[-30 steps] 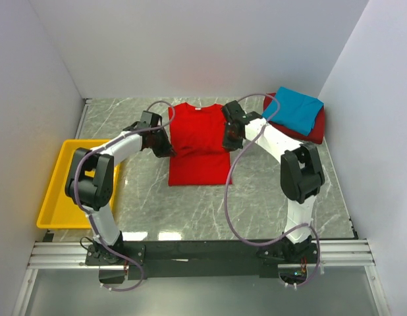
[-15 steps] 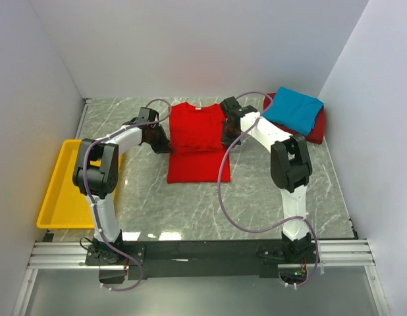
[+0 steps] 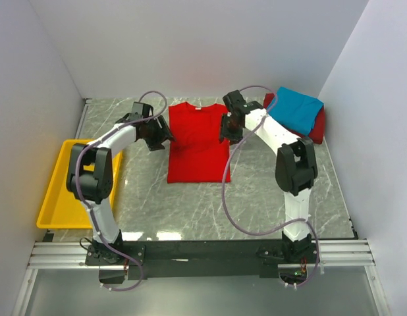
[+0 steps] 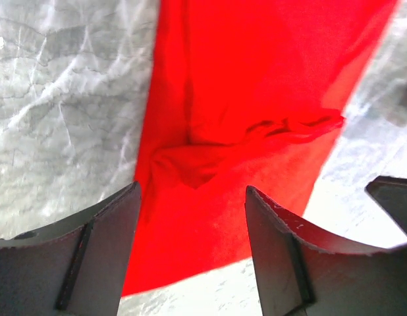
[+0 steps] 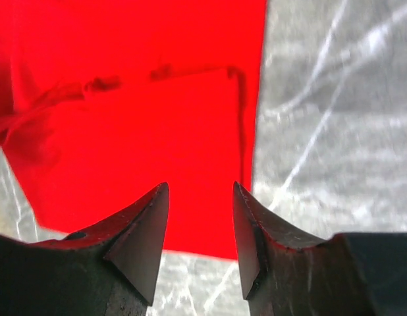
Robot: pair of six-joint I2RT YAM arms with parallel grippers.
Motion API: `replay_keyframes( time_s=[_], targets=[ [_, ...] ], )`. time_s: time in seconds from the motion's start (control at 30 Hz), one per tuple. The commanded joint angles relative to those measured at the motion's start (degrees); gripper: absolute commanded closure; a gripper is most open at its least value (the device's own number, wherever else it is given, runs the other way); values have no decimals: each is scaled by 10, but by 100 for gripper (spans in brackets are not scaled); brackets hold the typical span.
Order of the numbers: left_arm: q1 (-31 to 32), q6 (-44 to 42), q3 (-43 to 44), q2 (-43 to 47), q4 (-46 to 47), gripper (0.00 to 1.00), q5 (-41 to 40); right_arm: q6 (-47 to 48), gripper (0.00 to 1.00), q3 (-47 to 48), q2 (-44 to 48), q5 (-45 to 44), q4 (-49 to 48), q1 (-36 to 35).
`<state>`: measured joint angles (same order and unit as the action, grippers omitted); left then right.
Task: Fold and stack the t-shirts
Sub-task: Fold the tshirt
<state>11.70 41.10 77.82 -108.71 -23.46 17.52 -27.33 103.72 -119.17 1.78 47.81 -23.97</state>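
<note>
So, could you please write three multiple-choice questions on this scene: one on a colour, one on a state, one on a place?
1. The tray is: A yellow, B green, C white.
2. The left gripper is: A shut on cloth, B open, C out of view.
3. The turquoise t-shirt lies: A in the tray, B on the darker red t-shirt, C in the left gripper.
Answers: 1 A, its rim is yellow; 2 B, its jaws stand apart with nothing between; 3 B, dark red shows under it.
</note>
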Motion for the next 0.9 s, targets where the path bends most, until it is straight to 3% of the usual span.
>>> replay_keyframes(
  time_s=[0.0,0.43,0.87],
  targets=[
    [1,-27,-30,59,8,31,5,0,49,-42,78,9,-17,4],
    [5,-36,-186,150,32,34,20,-61,49,-334,228,60,-128,-16],
    [16,-38,-259,196,31,36,19,-91,56,-402,204,61,-169,-42]
  ],
)
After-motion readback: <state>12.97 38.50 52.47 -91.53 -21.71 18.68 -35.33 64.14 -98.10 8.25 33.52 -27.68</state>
